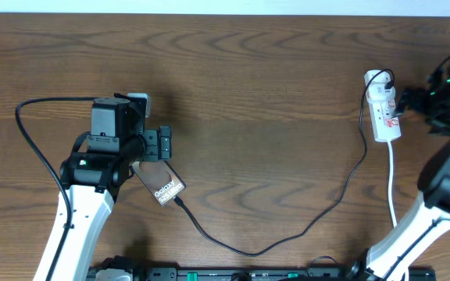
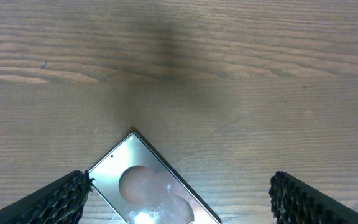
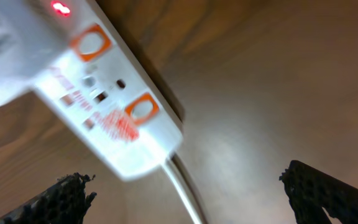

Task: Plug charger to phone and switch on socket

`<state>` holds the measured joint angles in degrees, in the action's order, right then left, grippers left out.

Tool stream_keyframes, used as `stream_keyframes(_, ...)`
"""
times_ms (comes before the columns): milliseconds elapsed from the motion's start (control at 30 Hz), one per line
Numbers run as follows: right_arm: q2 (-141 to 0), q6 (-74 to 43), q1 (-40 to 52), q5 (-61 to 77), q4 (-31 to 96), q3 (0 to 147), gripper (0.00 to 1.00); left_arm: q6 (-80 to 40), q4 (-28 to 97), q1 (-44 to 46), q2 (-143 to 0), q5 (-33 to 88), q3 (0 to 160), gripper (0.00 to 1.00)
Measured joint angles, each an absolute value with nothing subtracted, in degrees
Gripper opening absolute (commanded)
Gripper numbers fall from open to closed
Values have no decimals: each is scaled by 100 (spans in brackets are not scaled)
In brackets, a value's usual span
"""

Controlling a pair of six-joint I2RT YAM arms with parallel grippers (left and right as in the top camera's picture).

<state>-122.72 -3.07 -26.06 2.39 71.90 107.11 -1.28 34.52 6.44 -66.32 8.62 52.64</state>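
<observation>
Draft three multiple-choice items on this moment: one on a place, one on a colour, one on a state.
1. Where does the phone lie?
A. below the left gripper
B. at the far right of the overhead view
C. against the top edge of the overhead view

2. What colour is the body of the socket?
A. black
B. white
C. blue

3. The left gripper is:
A. shut on the phone
B. open
C. out of view

Answers:
1 A: the overhead view shows the phone just under the left arm's gripper.
2 B: the strip is white with red markings in both the overhead and right wrist views.
3 B: the left wrist view shows its fingers wide apart, with the phone's corner between them.
</observation>
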Motion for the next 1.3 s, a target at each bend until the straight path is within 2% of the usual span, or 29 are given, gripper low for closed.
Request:
stream_keyframes(267,-10276,-637,-2556,486,7328,10722,99,-128,3452,644,-6632,862,5264,94)
stream_keyframes(433,-9598,-733,-2543,679,7336,10728,99,-128,3452,644,-6632,862,5264,94)
stream_keyframes(1300,-9367,-768,-2543,777,7347,10728,99,-128,3640,650,-6534,862,5264,94)
